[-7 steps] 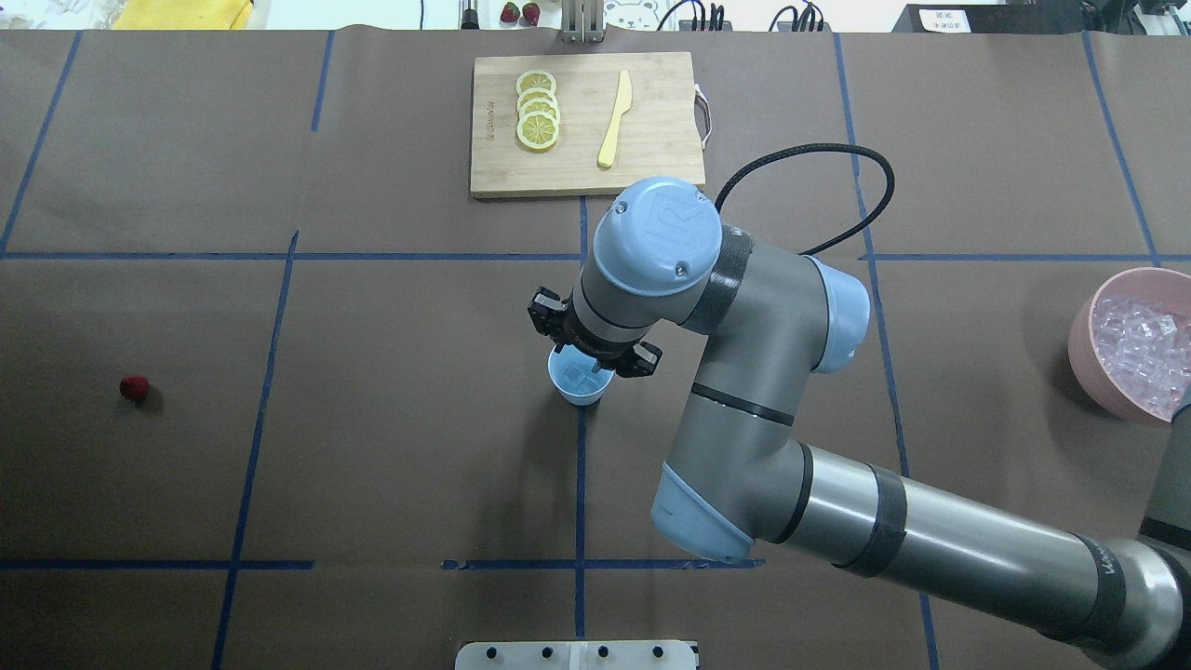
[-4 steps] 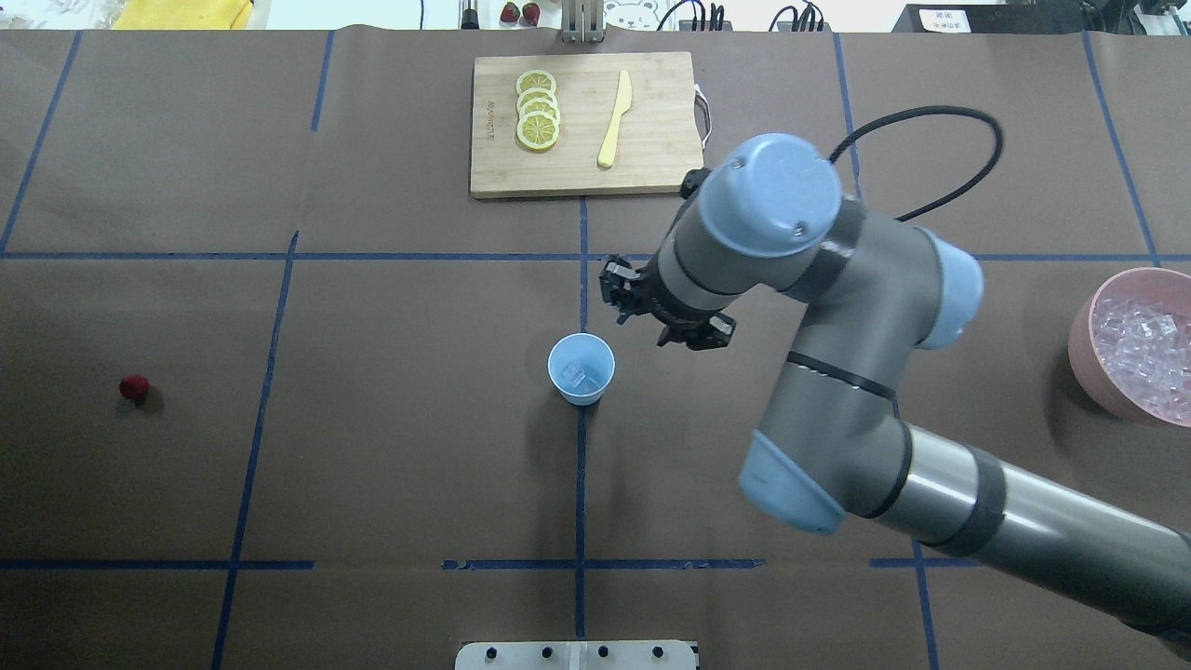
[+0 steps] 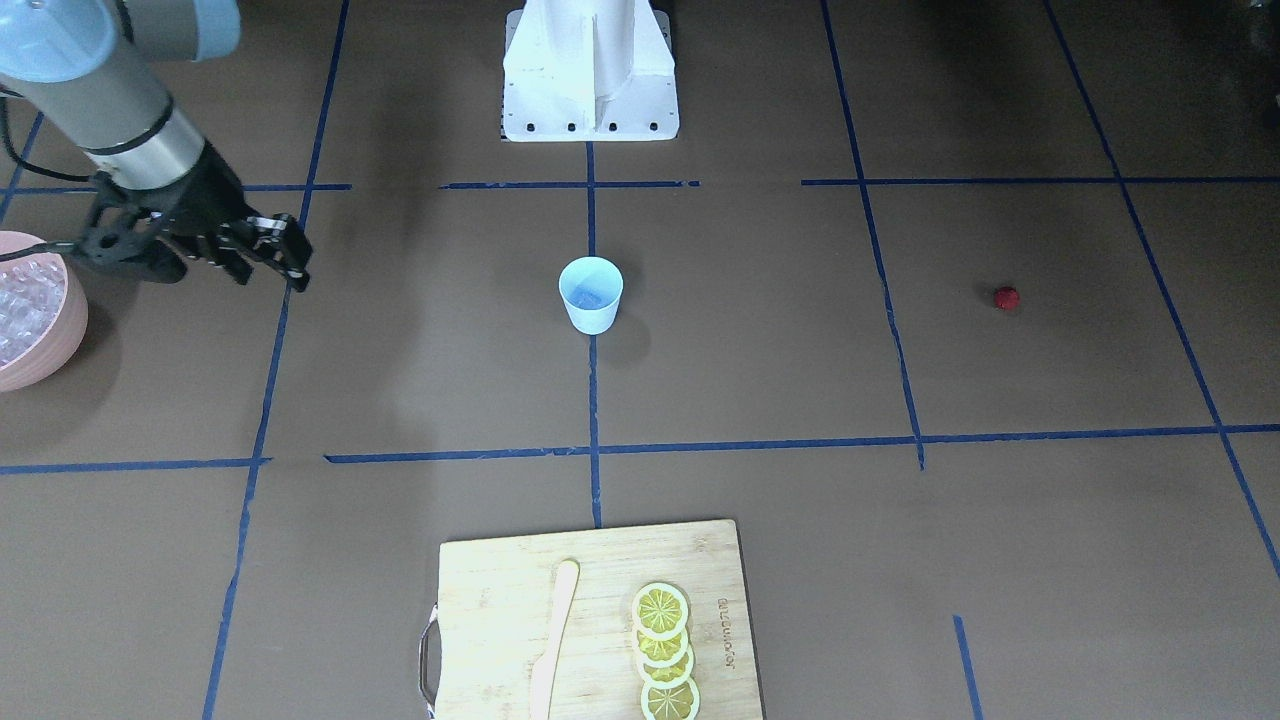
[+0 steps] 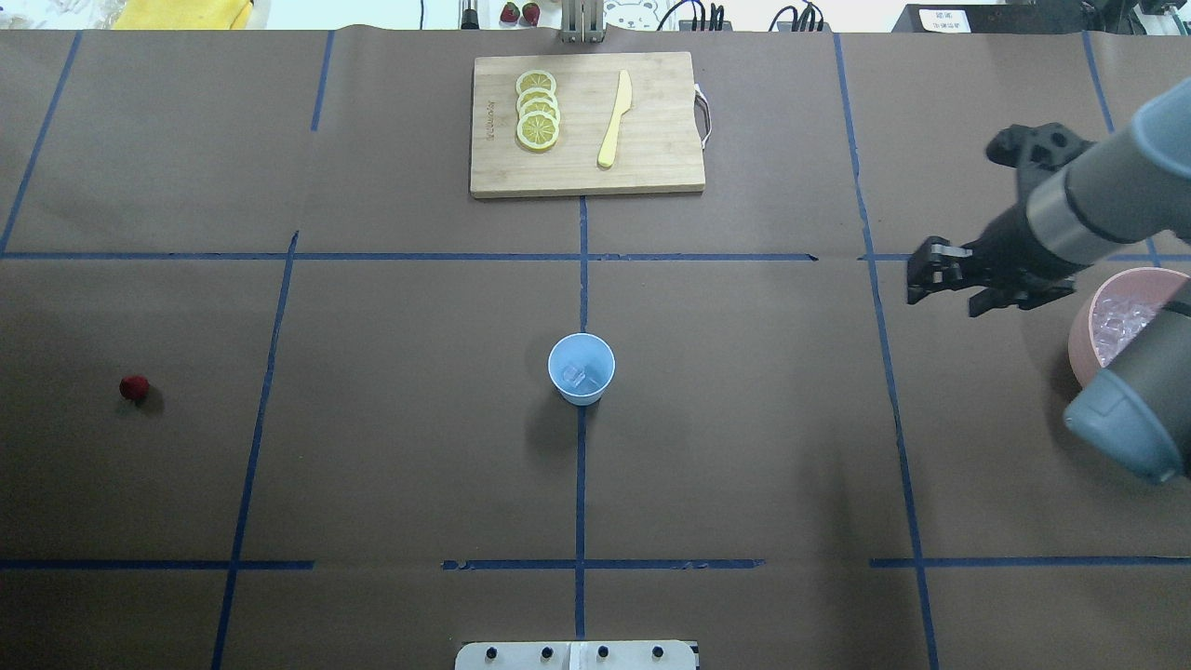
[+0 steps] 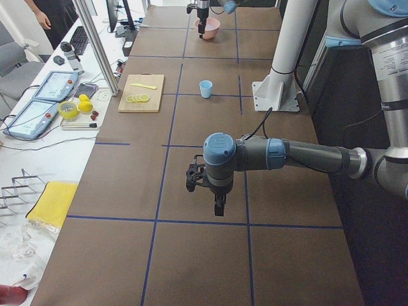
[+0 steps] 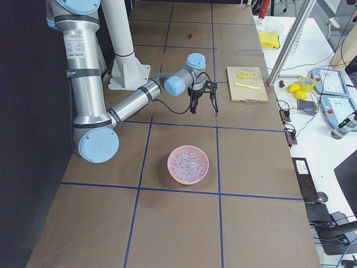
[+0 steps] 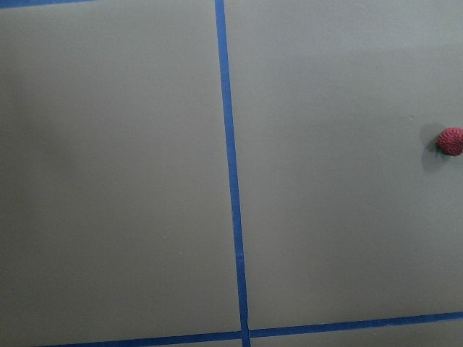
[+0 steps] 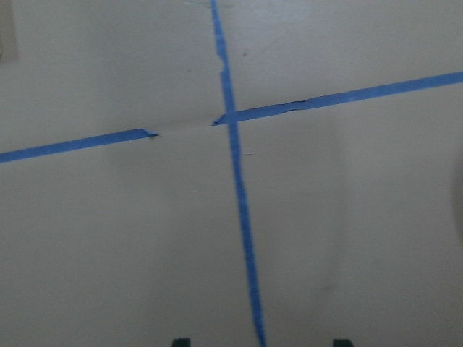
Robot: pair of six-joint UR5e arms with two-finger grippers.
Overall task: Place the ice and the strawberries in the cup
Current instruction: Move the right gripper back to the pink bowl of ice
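Note:
The light-blue cup point(image 4: 582, 368) point(image 3: 590, 293) stands upright at the table's middle with a clear ice cube point(image 4: 574, 377) inside. More ice point(image 6: 188, 163) fills the pink bowl point(image 4: 1079, 335) at the right edge. The dark-red strawberry point(image 4: 134, 387) point(image 7: 450, 141) lies alone on the far left. My right gripper point(image 4: 942, 290) point(image 3: 270, 272) hangs open and empty just left of the bowl, far from the cup. My left gripper point(image 5: 215, 203) shows only in the exterior left view, hovering over bare table; I cannot tell its state.
A wooden cutting board point(image 4: 651, 158) with lemon slices point(image 4: 537, 110) and a yellow knife point(image 4: 614, 119) lies at the table's far side. The white robot base point(image 3: 590, 70) stands in front of the cup. A person point(image 5: 44, 13) stands beyond the side desk.
My right arm has swung away from above the cup to the right, ending beside the pink bowl. The cup, its ice cube and the strawberry have not moved.

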